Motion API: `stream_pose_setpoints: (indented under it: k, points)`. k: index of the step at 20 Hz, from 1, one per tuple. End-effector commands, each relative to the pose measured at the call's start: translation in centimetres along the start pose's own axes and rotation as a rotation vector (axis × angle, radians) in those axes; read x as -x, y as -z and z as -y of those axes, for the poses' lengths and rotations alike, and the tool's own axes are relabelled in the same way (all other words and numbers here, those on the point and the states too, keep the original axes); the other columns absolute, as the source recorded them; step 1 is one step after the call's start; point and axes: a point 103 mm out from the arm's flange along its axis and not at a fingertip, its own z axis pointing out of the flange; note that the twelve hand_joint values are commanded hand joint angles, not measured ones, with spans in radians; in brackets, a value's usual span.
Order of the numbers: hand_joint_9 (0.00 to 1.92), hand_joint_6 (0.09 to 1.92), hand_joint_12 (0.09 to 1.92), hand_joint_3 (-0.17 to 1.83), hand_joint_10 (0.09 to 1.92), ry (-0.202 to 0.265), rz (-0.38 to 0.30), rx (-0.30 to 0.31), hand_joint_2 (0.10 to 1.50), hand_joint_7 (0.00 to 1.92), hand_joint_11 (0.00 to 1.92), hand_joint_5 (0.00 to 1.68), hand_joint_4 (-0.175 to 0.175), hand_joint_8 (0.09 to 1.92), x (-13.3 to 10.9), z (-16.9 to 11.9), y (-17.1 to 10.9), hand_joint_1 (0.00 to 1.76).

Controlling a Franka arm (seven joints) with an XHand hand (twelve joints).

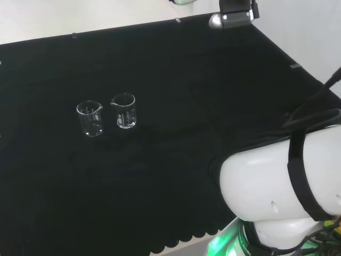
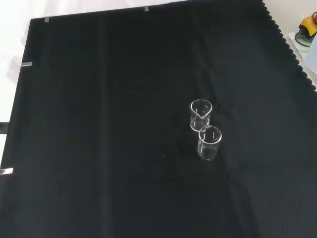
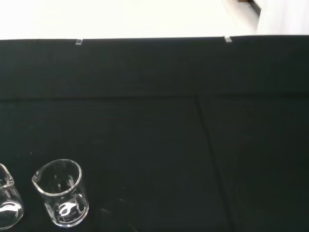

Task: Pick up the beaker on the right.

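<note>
Head view: two empty beakers stand upright side by side, my target beaker (image 1: 123, 111) at three o'clock of its twin (image 1: 90, 118), awaiting pickup; my hand's state I cannot tell.

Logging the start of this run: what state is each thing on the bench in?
Right beaker in the head view: upright, apparently empty, untouched.
Left beaker in the head view: upright, apparently empty, close beside the other, not touching.
Black cloth: spread flat over the bench.

A bench under black cloth, with pale, brightly lit surroundings.
The black cloth (image 2: 99, 148) has a scalloped edge (image 2: 292, 54) and lies creased; small metal clips (image 2: 146, 8) hold its border against the white surface (image 3: 120, 19) beyond.
</note>
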Motion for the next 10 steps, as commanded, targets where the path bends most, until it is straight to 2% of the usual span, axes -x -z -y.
stream_pose_setpoints:
  k: [1,7,10]
  points:
    - [0.02,0.09,0.78,0.78,0.66,0.046,-0.066,-0.032,1.04,0.01,0.0,0.12,-0.041,0.48,3.6,-5.7,-4.0,0.17]
    - [0.02,0.09,0.78,0.79,0.67,0.063,-0.092,-0.065,1.03,0.01,0.0,0.13,-0.041,0.49,5.3,-9.4,-7.0,0.2]
    - [0.04,0.09,0.8,0.8,0.68,0.079,-0.132,-0.071,0.99,0.02,0.0,0.13,-0.04,0.5,5.3,-10.6,-8.7,0.25]
